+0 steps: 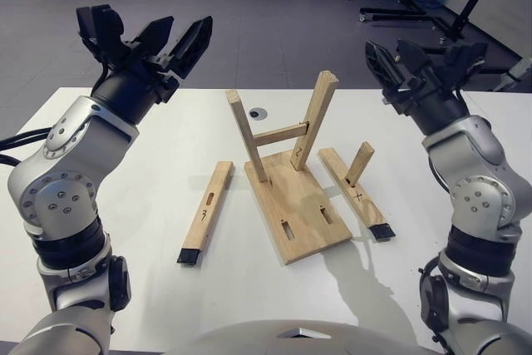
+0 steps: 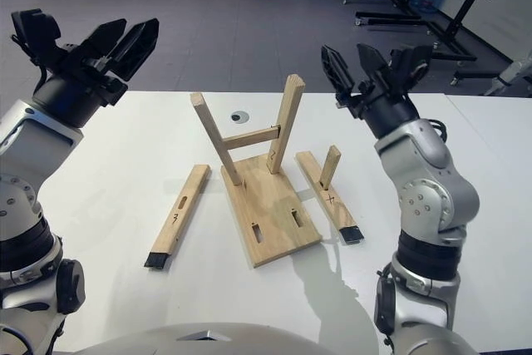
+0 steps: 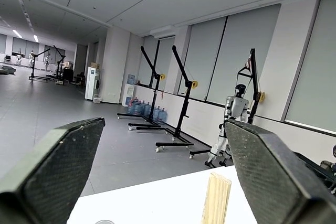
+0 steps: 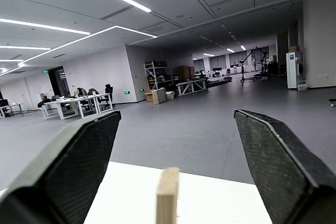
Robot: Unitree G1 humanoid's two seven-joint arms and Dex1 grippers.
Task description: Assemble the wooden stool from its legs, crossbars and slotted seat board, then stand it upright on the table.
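At the near half of the table (image 1: 125, 288) lies the board (image 1: 312, 234), flat, with two free slots at its near end. On each side of it lies one leg, black cap toward the near edge: the bare leg (image 1: 206, 212) on the left and the pegged leg (image 1: 353, 193) on the right, with a short bar (image 1: 360, 164) standing up from it. I think they are put so that each arm can take the leg of its own side.

At the far end of the board stand two legs (image 1: 314, 120), leaning and joined by a crossbar (image 1: 278, 135), so the stool is about half built (upside down, legs pointing up). The slots under them are hidden, and I cannot tell if the joints are fully seated. The marks on the wood are too small to read.

Over the far corners of the table hang the left gripper (image 3: 165, 124) and the right gripper (image 4: 177, 113), both spread wide and holding nothing. Probably they are kept high and apart to stay clear of the standing legs.
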